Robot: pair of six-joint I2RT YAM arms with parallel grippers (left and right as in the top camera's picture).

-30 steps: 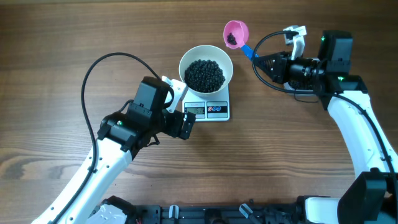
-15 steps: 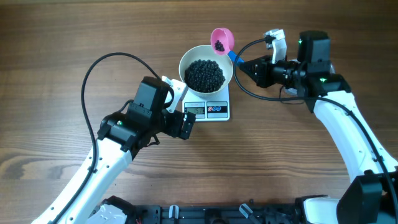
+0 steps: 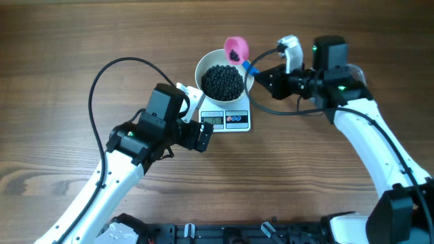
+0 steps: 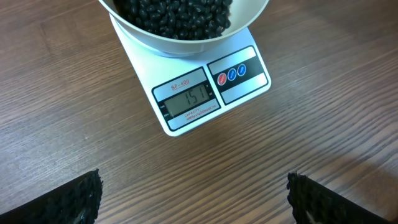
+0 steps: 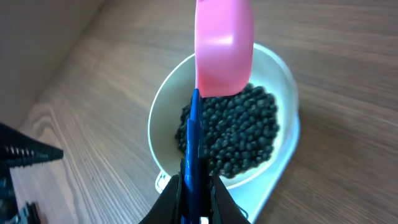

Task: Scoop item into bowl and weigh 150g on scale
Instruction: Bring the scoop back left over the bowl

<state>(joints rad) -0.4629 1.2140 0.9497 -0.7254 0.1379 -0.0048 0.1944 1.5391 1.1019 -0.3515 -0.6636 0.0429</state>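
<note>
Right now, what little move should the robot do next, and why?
Probably move the pink scoop further in, to add its beans: the right gripper holds it over the bowl, though the scale already seems to read 151.

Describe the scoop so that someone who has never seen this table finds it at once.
At the middle of the wooden table, a white bowl of black beans stands on a small white scale. The scoop hangs over the bowl's rim beside the right gripper, which grips its handle. Its pink cup and blue handle set it apart.
</note>
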